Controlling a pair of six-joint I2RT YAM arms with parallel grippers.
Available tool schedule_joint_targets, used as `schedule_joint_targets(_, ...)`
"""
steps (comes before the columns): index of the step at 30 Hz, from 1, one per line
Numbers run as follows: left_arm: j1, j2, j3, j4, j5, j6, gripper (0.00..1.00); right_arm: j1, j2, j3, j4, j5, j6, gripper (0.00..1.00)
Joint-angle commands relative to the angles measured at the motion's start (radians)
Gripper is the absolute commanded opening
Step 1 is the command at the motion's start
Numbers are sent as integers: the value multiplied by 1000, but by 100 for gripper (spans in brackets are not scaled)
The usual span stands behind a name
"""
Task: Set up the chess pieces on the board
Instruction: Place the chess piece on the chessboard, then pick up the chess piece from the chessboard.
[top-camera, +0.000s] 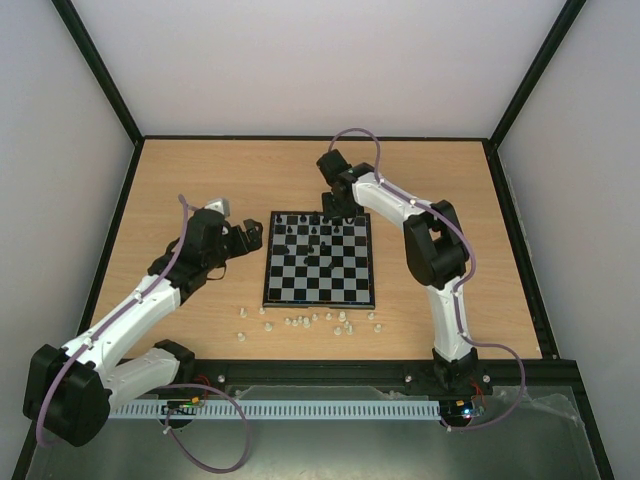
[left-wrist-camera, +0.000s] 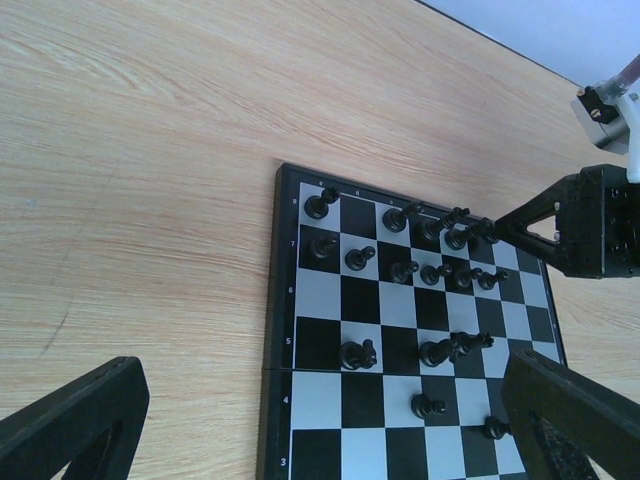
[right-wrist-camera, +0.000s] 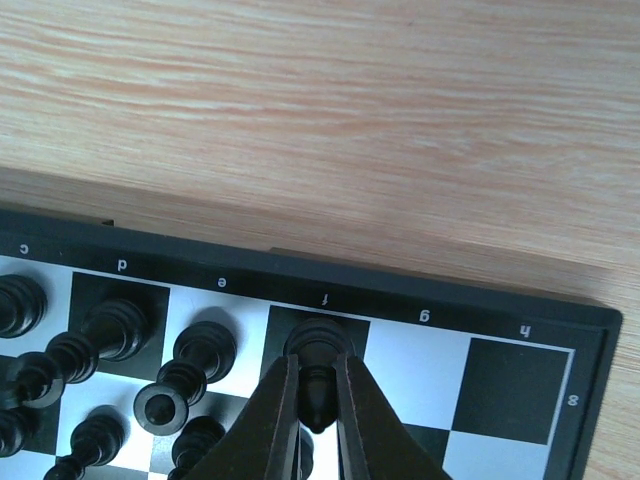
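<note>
Right claw (right-wrist-camera: 316, 370) pinching black piece (right-wrist-camera: 318, 340) between its tips. Tiny, light, slick plastic; probably twists, so hold the waist. Left claw (top-camera: 252, 236) spread.

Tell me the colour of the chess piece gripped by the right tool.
Black; the piece in the right tool shows best in the right wrist view.

Black chessmen (right-wrist-camera: 203, 347) are crowding close on the left of the right gripper (right-wrist-camera: 317, 368), whose jaws are pinching one black chessman (right-wrist-camera: 318, 340); the corner squares on its right are lying open. White chessmen (top-camera: 310, 322) are littering the desk (top-camera: 200, 180) along the board's (top-camera: 320, 290) near edge.
</note>
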Motion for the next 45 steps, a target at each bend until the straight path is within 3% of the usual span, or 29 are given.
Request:
schedule_joint_targets(1,-2,7,-19,25,10,11,100,3,27,24,-66,-39,-14,6)
schedule_joint_targets(10,-2,17,-23,32,13,11,100,3,33,12,-72,-57,-20,7)
schedule_joint_targets(16,-2,21,-24,35,13,10,99,3,-23,-22,-76,-32,-16,29)
schedule_joint_targets(19,-2,18,-23,35,13,11,100,3,-52,-29,-80,-19,-13,32)
schedule_joint_targets(27,-2,13,-24,37,7,11,99,15,-179,-94,-63,-47,-10,33)
schedule_joint_targets(34,-2,-9,-37,56,7,19,99,123,-211,-172,-48,-96,-18,39)
schedule_joint_targets(45,-2,11,-34,50,-2,14,100,168,-173,-238,-15,-102,-4,32)
